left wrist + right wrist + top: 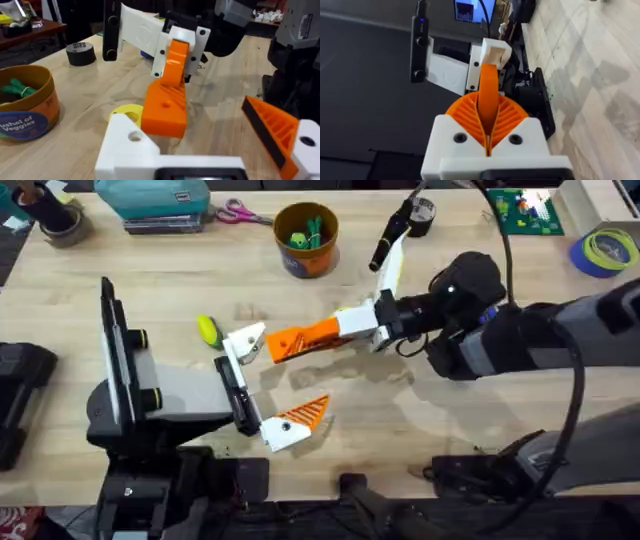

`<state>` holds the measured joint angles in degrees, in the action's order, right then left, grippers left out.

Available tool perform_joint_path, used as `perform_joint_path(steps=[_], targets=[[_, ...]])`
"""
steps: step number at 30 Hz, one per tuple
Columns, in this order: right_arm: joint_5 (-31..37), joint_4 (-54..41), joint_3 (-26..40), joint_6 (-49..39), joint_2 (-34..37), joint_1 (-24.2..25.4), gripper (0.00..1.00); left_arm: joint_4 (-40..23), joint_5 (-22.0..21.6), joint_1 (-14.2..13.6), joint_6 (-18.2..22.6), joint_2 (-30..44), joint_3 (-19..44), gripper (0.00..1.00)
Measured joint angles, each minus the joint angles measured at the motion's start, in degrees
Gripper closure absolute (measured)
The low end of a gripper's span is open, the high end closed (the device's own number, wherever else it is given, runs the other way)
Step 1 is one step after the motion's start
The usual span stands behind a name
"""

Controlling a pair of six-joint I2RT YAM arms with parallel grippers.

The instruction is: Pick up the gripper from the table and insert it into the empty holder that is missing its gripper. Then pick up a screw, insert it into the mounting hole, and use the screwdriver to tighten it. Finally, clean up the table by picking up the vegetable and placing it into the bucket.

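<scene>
The orange gripper (300,340) is a ribbed wedge held level above the table, with my right gripper (347,326) shut on its rear end. Its front end is just short of the holder (245,340), the bare white finger base of my left gripper (280,375), which stands open. The left wrist view shows the orange gripper (165,100) slanting down toward the holder (132,145). My left gripper's other finger (272,130) carries its own orange pad. The vegetable (208,330) lies just left of the holder. The bucket (306,238) stands at the back. The screw and screwdriver are out of view.
Pink-handled scissors (240,215) and a teal box (150,200) lie at the back left. A black tape roll (420,215), a green board (525,210) and a blue tape roll (605,250) sit at the back right. Bare wood shows in front of the right arm.
</scene>
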<state>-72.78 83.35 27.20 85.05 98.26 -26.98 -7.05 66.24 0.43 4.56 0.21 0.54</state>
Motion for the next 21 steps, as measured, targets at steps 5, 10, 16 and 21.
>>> perform_joint_path(steps=[5,10,16,21], targets=[[0.8,-0.3,0.0,0.8,0.0,-0.8,0.993,0.0,0.0,0.0,0.0,0.0,0.0,0.015],[1.6,-1.3,0.0,1.1,0.0,-1.0,0.993,0.0,0.0,0.0,0.0,0.0,0.0,0.015],[2.0,-1.7,0.0,1.1,0.0,-1.9,0.993,0.0,0.0,0.0,0.0,0.0,0.0,0.016],[2.1,-2.4,0.0,1.1,0.0,-1.9,0.993,0.0,0.0,0.0,0.0,0.0,0.0,0.015]])
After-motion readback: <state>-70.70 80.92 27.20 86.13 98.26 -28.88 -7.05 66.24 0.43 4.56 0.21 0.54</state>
